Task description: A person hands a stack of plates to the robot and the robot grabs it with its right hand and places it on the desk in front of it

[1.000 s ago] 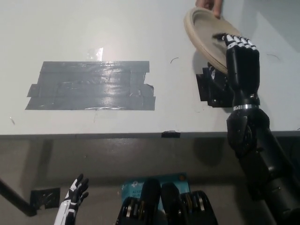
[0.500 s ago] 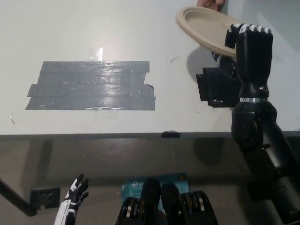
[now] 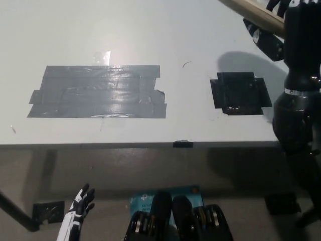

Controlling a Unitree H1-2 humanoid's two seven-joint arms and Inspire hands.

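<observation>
I see the tan stack of plates (image 3: 251, 14), a thin tilted rim at top right, over the matte pale bench (image 3: 150, 30). The black right hand (image 3: 301, 42) seems clamped on it, fingers (image 3: 265, 42) under the rim, though cropped. The white left hand (image 3: 76, 213) hangs at lower left, fingers spread.

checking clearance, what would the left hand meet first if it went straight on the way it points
Likely the front edge of the desk, though the left hand may sit lower; depth is unclear.
</observation>
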